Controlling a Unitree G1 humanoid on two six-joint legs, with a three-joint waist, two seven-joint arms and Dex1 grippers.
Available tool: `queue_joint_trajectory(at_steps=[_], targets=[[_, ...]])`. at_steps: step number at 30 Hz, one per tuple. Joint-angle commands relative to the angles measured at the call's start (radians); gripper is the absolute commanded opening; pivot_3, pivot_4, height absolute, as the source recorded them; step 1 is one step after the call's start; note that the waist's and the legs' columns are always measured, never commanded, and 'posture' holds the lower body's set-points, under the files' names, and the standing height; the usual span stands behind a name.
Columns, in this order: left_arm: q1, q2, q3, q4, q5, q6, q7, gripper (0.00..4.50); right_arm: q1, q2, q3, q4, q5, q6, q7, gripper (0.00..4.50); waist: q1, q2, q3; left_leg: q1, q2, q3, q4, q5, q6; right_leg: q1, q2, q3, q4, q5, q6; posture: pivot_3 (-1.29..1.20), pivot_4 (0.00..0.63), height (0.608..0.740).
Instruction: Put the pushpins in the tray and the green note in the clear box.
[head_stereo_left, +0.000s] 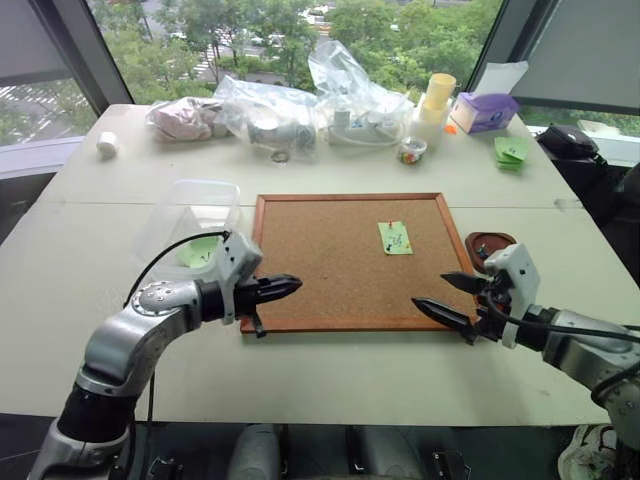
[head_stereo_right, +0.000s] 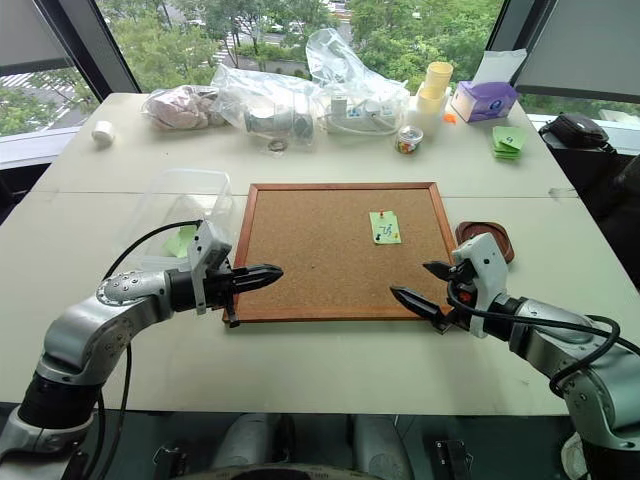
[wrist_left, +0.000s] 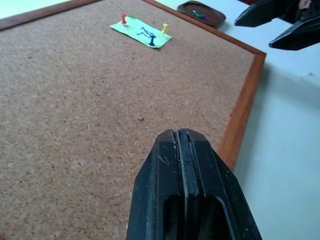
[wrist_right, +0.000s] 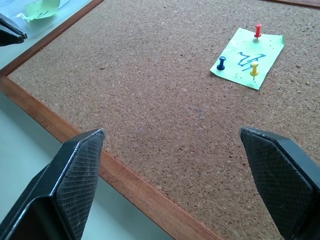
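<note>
— So, where is the small pale green paper note (wrist_right: 247, 57) with dark scribbles?

— It lies flat on the large wood-framed corkboard (head_stereo_left: 330, 262), in the part near the board's far right corner. The right wrist view shows three tiny plastic-headed pushpins (wrist_right: 258, 30) in it: a red one, a blue one and a yellow one. From the head camera I can make out the red one and the blue one.

— And the small dark reddish-brown tray (head_stereo_left: 489, 244)?

— It sits on the white worktop (head_stereo_left: 330, 370) just beside the board's right edge. The left wrist view shows something small, blue-green, inside it; I cannot tell what it is.

— The transparent plastic box (head_stereo_right: 180, 215) with rounded corners?

— It is on the worktop just beside the board's left edge. One more green paper lies in it.

— How do the jaws stand?

— The left gripper (head_stereo_left: 290, 286) has its two black fingers pressed together with nothing between them, above the board's near left corner. The right gripper (head_stereo_left: 447, 296) has its fingers wide apart and empty, above the board's near right corner. Each wrist view also catches the tips of the other gripper.
</note>
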Motion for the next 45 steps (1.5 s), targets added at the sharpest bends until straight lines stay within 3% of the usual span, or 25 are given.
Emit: queue_joint_trajectory(at_steps=[1, 15, 25, 28, 34, 40, 45], targets=[[-0.008, 0.014, 0.014, -0.025, -0.014, -0.007, -0.015, 0.00, -0.016, -0.005, 0.001, -0.006, -0.007, -0.024, 0.010, 4.46, 0.000, 0.000, 0.000, 0.000, 0.000, 0.000, 0.000, 0.000, 0.000, 0.000, 0.000, 0.000, 0.000, 0.000, 0.000, 0.00, 0.150, 0.738], [-0.041, 0.009, 0.010, 0.005, -0.004, -0.031, -0.015, 0.00, -0.039, 0.030, 0.026, 0.001, -0.060, -0.047, -0.033, 4.46, 0.000, 0.000, 0.000, 0.000, 0.000, 0.000, 0.000, 0.000, 0.000, 0.000, 0.000, 0.000, 0.000, 0.000, 0.000, 0.00, 0.150, 0.738], [-0.169, -0.045, -0.026, 0.103, 0.032, -0.065, -0.001, 0.00, -0.120, 0.075, 0.055, 0.037, -0.121, -0.071, -0.100, 4.46, 0.001, 0.000, 0.000, 0.000, 0.000, 0.000, 0.000, 0.000, 0.000, 0.000, 0.000, 0.000, 0.000, 0.000, 0.000, 0.00, 0.150, 0.738], [-0.260, -0.092, -0.113, 0.221, 0.146, -0.149, 0.009, 0.00, -0.246, 0.128, 0.114, 0.169, -0.243, -0.153, -0.187, 4.46, -0.001, 0.000, 0.000, 0.000, -0.001, 0.000, 0.001, 0.000, 0.000, 0.000, 0.001, 0.000, 0.000, 0.000, 0.000, 0.00, 0.150, 0.738], [-0.264, -0.066, -0.246, 0.355, 0.331, -0.278, -0.023, 0.00, -0.488, 0.246, 0.194, 0.498, -0.373, -0.275, -0.236, 4.46, -0.009, 0.001, 0.000, 0.000, -0.003, 0.002, 0.000, 0.000, -0.001, -0.003, 0.003, 0.002, 0.001, 0.000, 0.000, 0.00, 0.150, 0.738], [-0.253, -0.081, -0.280, 0.392, 0.387, -0.276, -0.034, 0.00, -0.677, 0.345, 0.243, 0.760, -0.439, -0.359, -0.219, 4.46, -0.004, 0.001, 0.000, -0.006, 0.001, 0.004, 0.000, 0.004, -0.007, -0.009, 0.002, 0.002, 0.002, 0.000, 0.000, 0.00, 0.150, 0.738], [-0.230, -0.083, -0.288, 0.388, 0.413, -0.266, -0.039, 0.00, -0.743, 0.375, 0.268, 0.927, -0.488, -0.454, -0.174, 4.46, -0.003, 0.001, 0.000, -0.005, 0.000, 0.005, 0.001, 0.004, -0.006, -0.008, 0.001, 0.002, 0.002, 0.000, 0.000, 0.00, 0.150, 0.738]])
